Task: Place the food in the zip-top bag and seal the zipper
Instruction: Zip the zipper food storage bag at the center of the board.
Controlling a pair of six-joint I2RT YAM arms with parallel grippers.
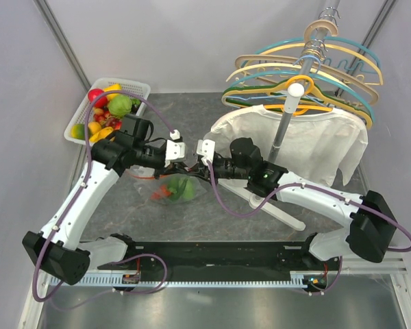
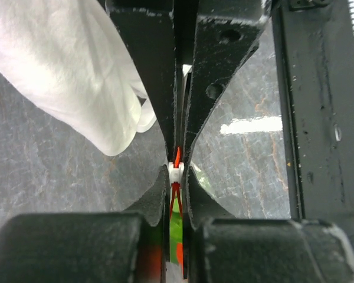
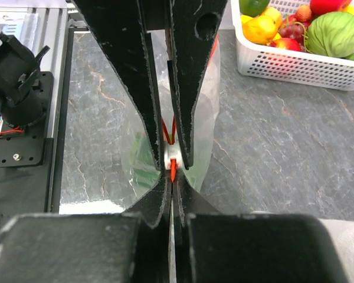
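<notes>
The zip-top bag (image 1: 178,188) lies at mid-table with green and red food (image 1: 185,189) inside. My two grippers meet nose to nose over its mouth edge. My left gripper (image 1: 185,164) (image 2: 176,177) is shut on the white slider of the red-orange zipper (image 2: 176,159). My right gripper (image 1: 200,166) (image 3: 172,177) is shut on the zipper strip (image 3: 173,170) right beside the slider. The strip runs closed between the right fingers and splits into two lines behind the slider. Green food (image 2: 176,227) shows through the clear bag (image 3: 203,118). More food (image 1: 120,105) (image 3: 336,32) fills the basket.
A white lattice basket (image 1: 140,88) (image 3: 295,62) stands at the back left. A rack of hangers with a white shirt (image 1: 308,137) (image 2: 65,65) stands at the back right. The rack's white foot (image 1: 277,209) lies under the right arm. A black rail (image 1: 226,257) runs along the near edge.
</notes>
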